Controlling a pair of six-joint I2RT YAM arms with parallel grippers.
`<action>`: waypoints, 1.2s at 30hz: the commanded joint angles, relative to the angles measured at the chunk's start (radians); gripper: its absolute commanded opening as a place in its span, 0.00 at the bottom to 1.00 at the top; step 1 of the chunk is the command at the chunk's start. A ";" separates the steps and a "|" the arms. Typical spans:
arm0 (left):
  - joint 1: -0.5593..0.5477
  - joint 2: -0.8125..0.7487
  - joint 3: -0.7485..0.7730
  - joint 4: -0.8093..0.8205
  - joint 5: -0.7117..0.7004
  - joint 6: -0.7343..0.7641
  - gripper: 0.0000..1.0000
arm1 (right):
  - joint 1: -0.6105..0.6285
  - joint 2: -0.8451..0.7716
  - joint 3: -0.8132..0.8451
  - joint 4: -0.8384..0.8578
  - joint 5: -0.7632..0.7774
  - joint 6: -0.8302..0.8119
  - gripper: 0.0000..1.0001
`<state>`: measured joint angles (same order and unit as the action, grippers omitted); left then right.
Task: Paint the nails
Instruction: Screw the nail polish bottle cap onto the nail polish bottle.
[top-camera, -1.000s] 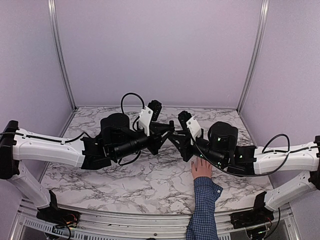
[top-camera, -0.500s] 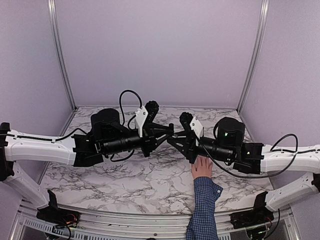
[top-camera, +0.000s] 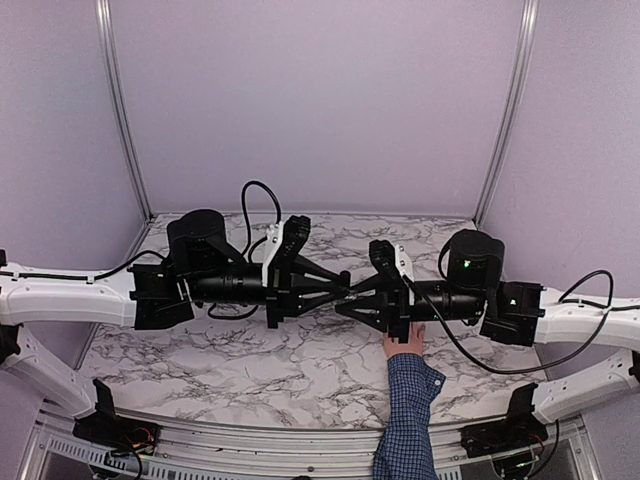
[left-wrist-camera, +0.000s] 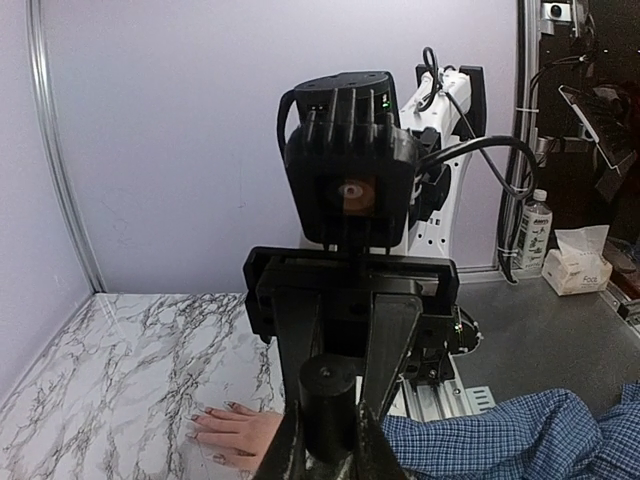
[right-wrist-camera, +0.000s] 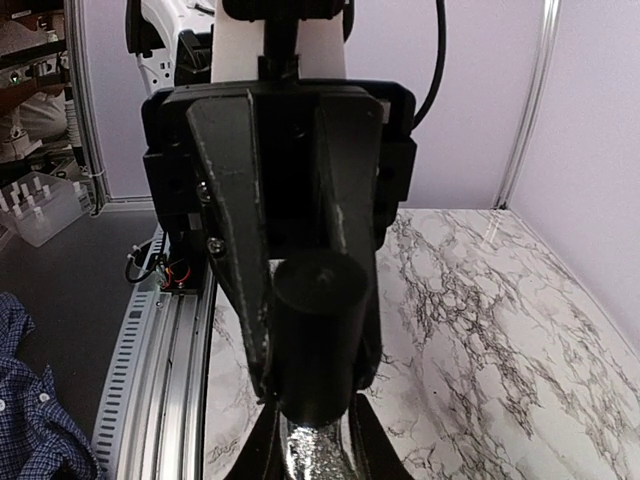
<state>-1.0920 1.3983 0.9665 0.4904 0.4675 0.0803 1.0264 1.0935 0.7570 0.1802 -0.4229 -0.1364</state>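
Observation:
My left gripper and right gripper meet tip to tip above the table's middle, both shut around one small bottle. In the right wrist view my right gripper clamps the glittery grey bottle, and its black cap stands up between the left arm's fingers. In the left wrist view my left gripper closes round the cap. A pale hand lies flat below the right gripper, fingers spread, its nails tiny. The blue checked sleeve runs to the near edge.
The marble table is walled by purple panels with metal corner posts. An aluminium rail borders the near edge. Beyond the cell stand a water bottle, a tissue box and clear bins.
Both arms have drawn their wrists outward and levelled, so the grippers now lie nearly horizontal, still joined on the bottle. The hand has stayed in place.

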 joint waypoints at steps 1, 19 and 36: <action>-0.024 0.020 0.007 -0.070 -0.002 -0.005 0.13 | 0.040 0.001 0.060 0.121 -0.125 -0.033 0.00; -0.020 -0.051 -0.013 -0.059 -0.360 -0.073 0.43 | -0.005 0.084 0.036 0.111 0.223 0.084 0.00; -0.026 0.017 0.005 0.023 -0.397 -0.152 0.22 | -0.008 0.113 0.010 0.144 0.285 0.121 0.00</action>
<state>-1.1141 1.4017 0.9600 0.4541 0.0540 -0.0551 1.0229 1.2060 0.7567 0.2909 -0.1455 -0.0257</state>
